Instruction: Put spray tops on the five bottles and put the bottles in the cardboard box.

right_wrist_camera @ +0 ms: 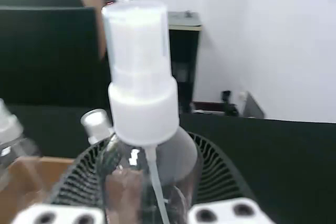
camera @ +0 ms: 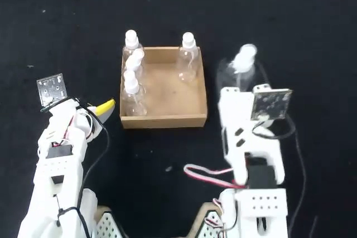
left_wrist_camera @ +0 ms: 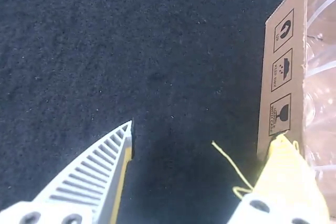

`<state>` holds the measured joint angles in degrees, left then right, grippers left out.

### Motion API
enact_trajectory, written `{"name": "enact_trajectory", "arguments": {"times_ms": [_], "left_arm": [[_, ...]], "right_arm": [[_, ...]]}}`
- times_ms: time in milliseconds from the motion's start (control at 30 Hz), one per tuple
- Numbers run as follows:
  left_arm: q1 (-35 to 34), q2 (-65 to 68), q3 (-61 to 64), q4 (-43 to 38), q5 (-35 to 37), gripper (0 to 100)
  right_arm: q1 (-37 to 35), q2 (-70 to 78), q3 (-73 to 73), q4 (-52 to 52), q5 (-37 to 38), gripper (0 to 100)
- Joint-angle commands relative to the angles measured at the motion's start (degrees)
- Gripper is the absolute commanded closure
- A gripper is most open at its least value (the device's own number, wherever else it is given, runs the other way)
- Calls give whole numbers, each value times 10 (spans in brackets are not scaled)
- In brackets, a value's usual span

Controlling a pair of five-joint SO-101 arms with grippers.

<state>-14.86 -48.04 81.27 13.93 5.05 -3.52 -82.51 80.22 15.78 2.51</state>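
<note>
1. High view: we see the box (camera: 163, 120) at mid-table. Three bottles (camera: 132, 85) stand in a row along its wall on the left arm's side, and a fourth bottle (camera: 188, 54) stands in the far corner opposite; all four are upright and capped with spray tops. The fifth bottle (camera: 241, 62), also capped, is outside the box on the right arm's side, held in the right claw (camera: 239, 79). The left claw (camera: 103, 110) sits near the box's near corner on its own side.

2. Left wrist view: the left claw (left_wrist_camera: 205, 132) is spread wide with nothing between its fingers; bare black table (left_wrist_camera: 105, 51) lies beneath it. Its yellow finger (left_wrist_camera: 283, 177) is just beside the box (left_wrist_camera: 281, 77); clear sides of the three bottles (left_wrist_camera: 321, 77) show past that wall.

3. Right wrist view: the right claw is clamped on the fifth bottle (right_wrist_camera: 142, 182) low on its body. Its top (right_wrist_camera: 139, 72) sits straight on the neck, with the tube running down inside. The box (right_wrist_camera: 26, 171) lies to the left and lower; the cap of one bottle already in it (right_wrist_camera: 96, 124) shows beside the held one.

4. Our reading: all five tops look fitted and four bottles are boxed. What is left is to carry the fifth bottle over the wall, stand it on the open floor of the box and let go.
</note>
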Motion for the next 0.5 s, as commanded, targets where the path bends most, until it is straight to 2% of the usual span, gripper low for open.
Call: {"name": "enact_trajectory", "arguments": {"times_ms": [0, 133, 467], "left_arm": [[6, -4, 1, -11, -3, 683], [6, -4, 1, -11, -3, 683], [6, -4, 1, -11, -3, 683]], "right_arm": [[-58, -35, 16, 4, -13, 987], [-89, -23, 31, -8, -72, 987], [-136, 132, 46, -162, -78, 987]]}}
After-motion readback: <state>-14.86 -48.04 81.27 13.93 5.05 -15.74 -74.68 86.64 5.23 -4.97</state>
